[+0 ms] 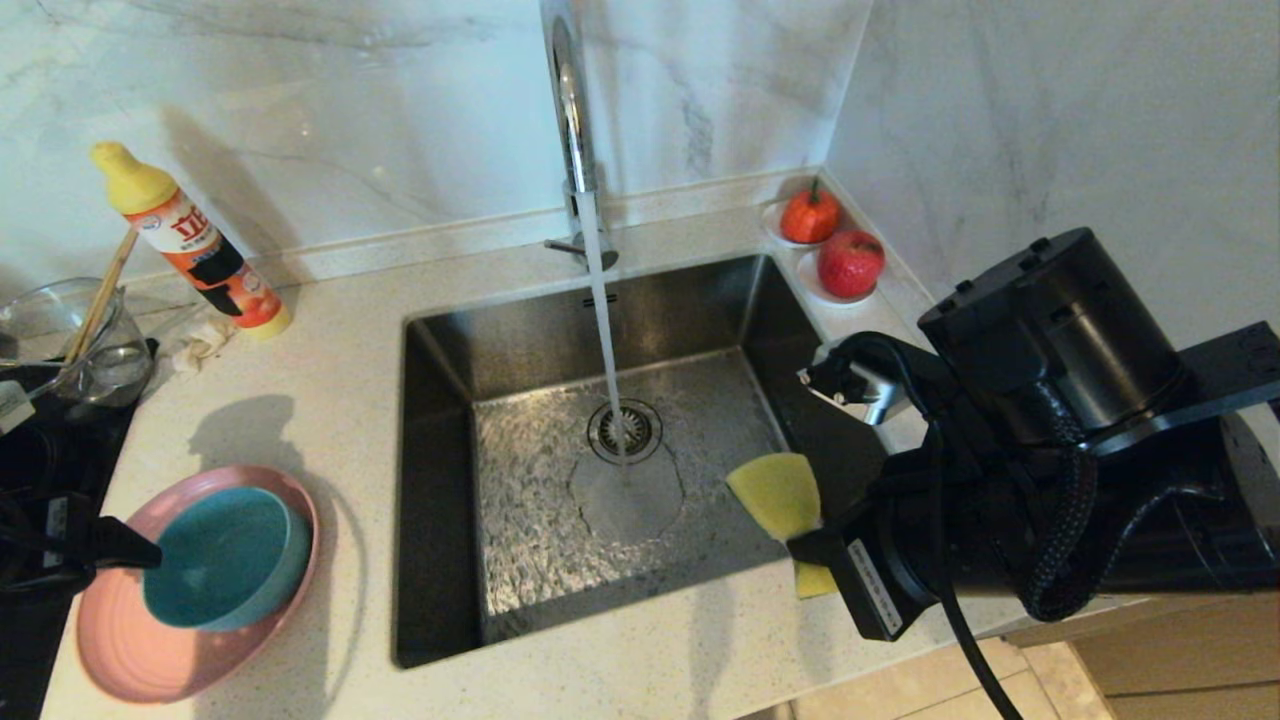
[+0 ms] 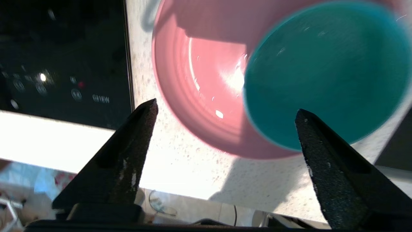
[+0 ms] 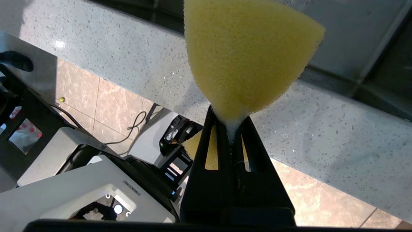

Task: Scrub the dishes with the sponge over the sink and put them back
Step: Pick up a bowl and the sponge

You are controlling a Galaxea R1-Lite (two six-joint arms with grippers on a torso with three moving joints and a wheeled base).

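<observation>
Near left: pink plate (image 1: 130, 650) on the counter (image 1: 330, 400) beside the black cooktop (image 1: 40, 450), with teal-blue bowl (image 1: 225, 555) resting inside it, offset toward the plate's right and far side. Left gripper (image 1: 150, 553) at the bowl's left rim, jaws spread wide and empty; in the left wrist view the left finger is by the plate's edge and the right one over the bowl, though contact with the bowl's rim cannot be ruled out from the head view.

Near right: right gripper (image 3: 230, 129) clamped tight on the yellow sponge (image 1: 780, 495), pinched at its middle. Sponge held over the near right edge of the sink (image 1: 440, 500), free end fanning out above the basin.

Centre: tap (image 1: 572, 110) running, stream falling onto the drain strainer (image 1: 625, 430).

Far left: glass bowl (image 1: 70, 340) with chopsticks (image 1: 100, 295), detergent bottle (image 1: 195, 245). Far right corner: two red fruits (image 1: 830, 240) on small dishes.
</observation>
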